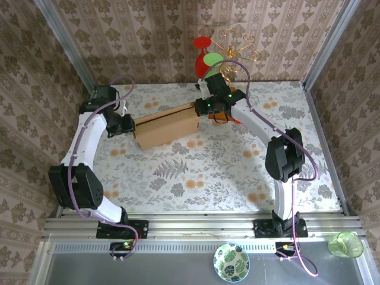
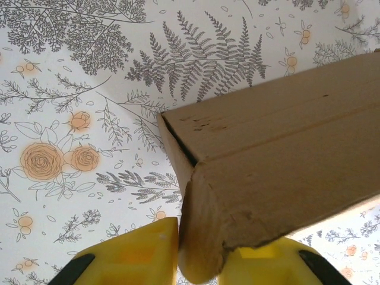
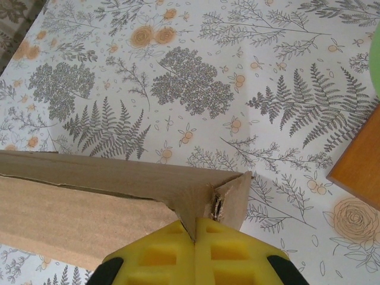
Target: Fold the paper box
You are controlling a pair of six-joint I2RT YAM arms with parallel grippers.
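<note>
From above, the paper box (image 1: 166,126) lies on the desk (image 1: 196,175) in the upper middle of the frame. The left end effector (image 1: 126,126) is at its left end and the right end effector (image 1: 205,107) at its right, likely to brace both ends for folding.

In the left wrist view, at the bottom edge, the yellow pads (image 2: 142,252) are closing on the box's rounded corner.

In the right wrist view, at the lower middle, the pads (image 3: 160,258) are clenched on a thin, torn corner flap. A wooden square (image 3: 356,166) lies apart at the right edge.

Matt brown cardboard paper box (image 1: 166,126), frayed corner; table (image 1: 208,172) w/ smooth printed cover.
</note>
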